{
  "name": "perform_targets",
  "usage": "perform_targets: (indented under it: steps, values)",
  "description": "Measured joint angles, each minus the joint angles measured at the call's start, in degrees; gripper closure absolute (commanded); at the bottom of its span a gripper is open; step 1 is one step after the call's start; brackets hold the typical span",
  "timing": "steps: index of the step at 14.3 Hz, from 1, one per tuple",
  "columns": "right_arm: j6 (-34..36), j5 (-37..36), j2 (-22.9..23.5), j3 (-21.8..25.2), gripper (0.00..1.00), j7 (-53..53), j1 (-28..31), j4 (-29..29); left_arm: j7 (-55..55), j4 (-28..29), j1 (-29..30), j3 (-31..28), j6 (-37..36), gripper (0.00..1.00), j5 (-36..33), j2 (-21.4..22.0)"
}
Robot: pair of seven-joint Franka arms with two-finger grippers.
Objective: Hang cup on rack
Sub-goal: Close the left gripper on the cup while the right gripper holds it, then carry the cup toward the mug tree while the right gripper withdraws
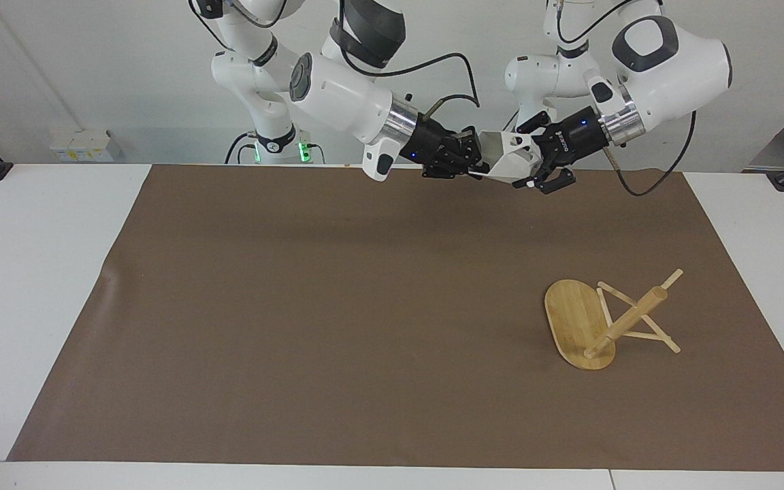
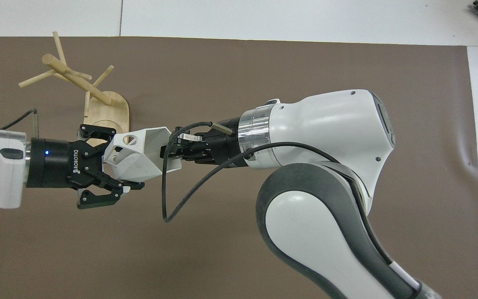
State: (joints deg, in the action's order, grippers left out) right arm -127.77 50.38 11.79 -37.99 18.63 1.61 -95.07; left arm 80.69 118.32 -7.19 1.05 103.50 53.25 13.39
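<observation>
In the facing view we see the right gripper [image 1: 475,162] opening at the rim of the cup [image 1: 509,161], letting go of it in the air over the robots' edge of the brown mat [image 1: 297,306]. The left gripper [image 1: 543,171] meets the cup from the handle side, its fingers spread around the cup's base end; we cannot tell from here whether they press on it. Most of the mat lies bare in front of both arms, a wide flat field with white table [image 1: 31,272] strips at each end. The rack [image 1: 603,327] stands upright toward the left arm's end of the table, farther from the robots than the cup and well apart from it. Its flat oval bamboo base lies flat on the mat, the thick round post rises from it, and thin pegs cross near the post's tip.

In the overhead view we find the right gripper [image 2: 174,148] letting go of the cup [image 2: 139,153] at its open mouth, a black cable looping below the wrist. The cup is white matt plastic with angular polygonal facets, and a blocky handle with a round hole faces up. The left gripper [image 2: 116,164] has its black fingers parted, one on either side of the cup's handle end. The rack [image 2: 77,87] shows just above the left gripper, pale bamboo, pegs splayed toward the mat's edge.
</observation>
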Motion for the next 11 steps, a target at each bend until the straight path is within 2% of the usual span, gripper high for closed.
perform_targets:
  steps: [6,11]
  values:
    - [-0.44,0.00,0.00,0.00,0.00,-0.09,0.00,0.01,-0.16,0.04,0.00,0.00,-0.19,1.00,-0.96,0.03]
    - [-0.57,-0.02,0.00,0.38,0.00,-7.23,0.10,0.07,-5.28,0.16,0.16,-0.20,1.28,1.00,-8.57,0.00]
